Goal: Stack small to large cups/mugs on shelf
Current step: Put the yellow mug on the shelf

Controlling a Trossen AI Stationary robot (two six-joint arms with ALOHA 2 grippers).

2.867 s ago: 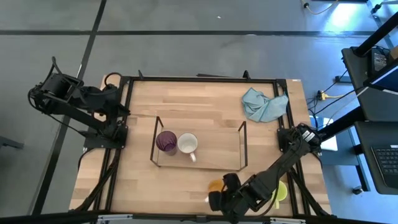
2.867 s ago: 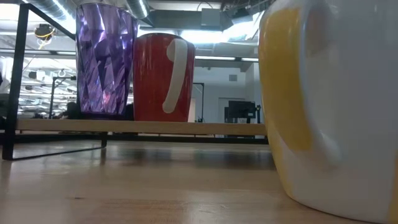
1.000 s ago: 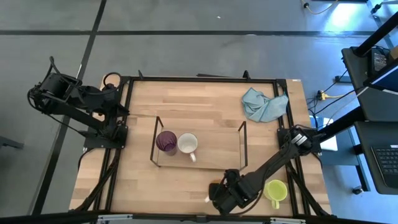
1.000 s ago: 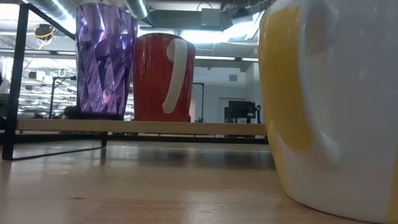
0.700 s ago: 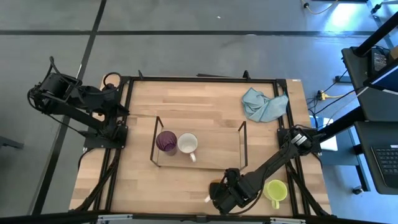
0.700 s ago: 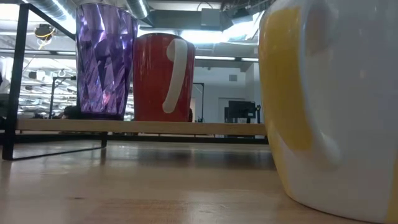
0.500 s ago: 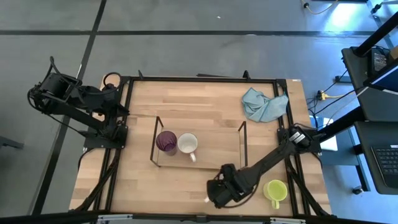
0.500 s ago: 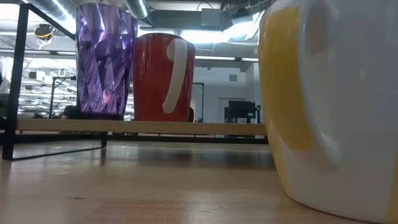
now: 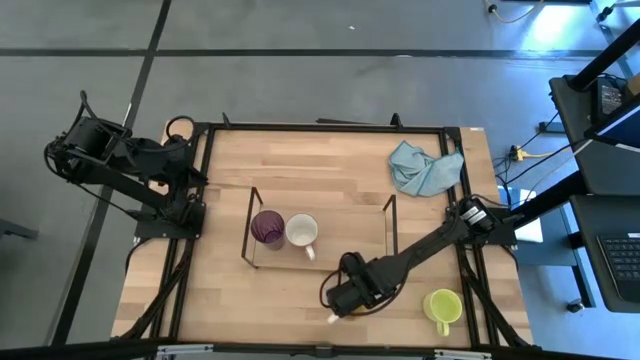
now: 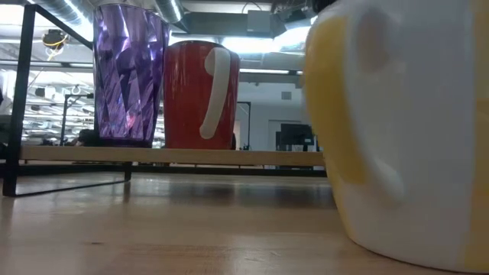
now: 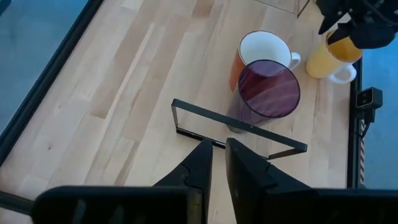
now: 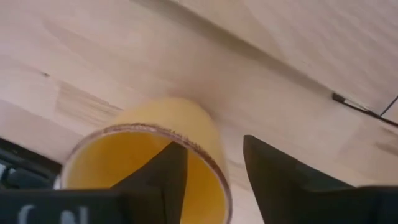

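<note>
Our right pincer straddles the orange mug's rim at lower centre, one finger inside, not visibly clamped; the shelf lies just above.

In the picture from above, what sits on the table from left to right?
Purple cup → white-inside mug → right gripper over the orange mug → yellow-green mug. The blue cloth lies well behind that last stretch.

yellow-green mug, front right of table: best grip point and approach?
The yellow-green mug stands upright and alone on the table, mouth up, its handle pointing toward the table's near edge. Probably best to come from above and pinch the rim wall on the side away from the handle, one finger inside. The right gripper is nearest.
</note>
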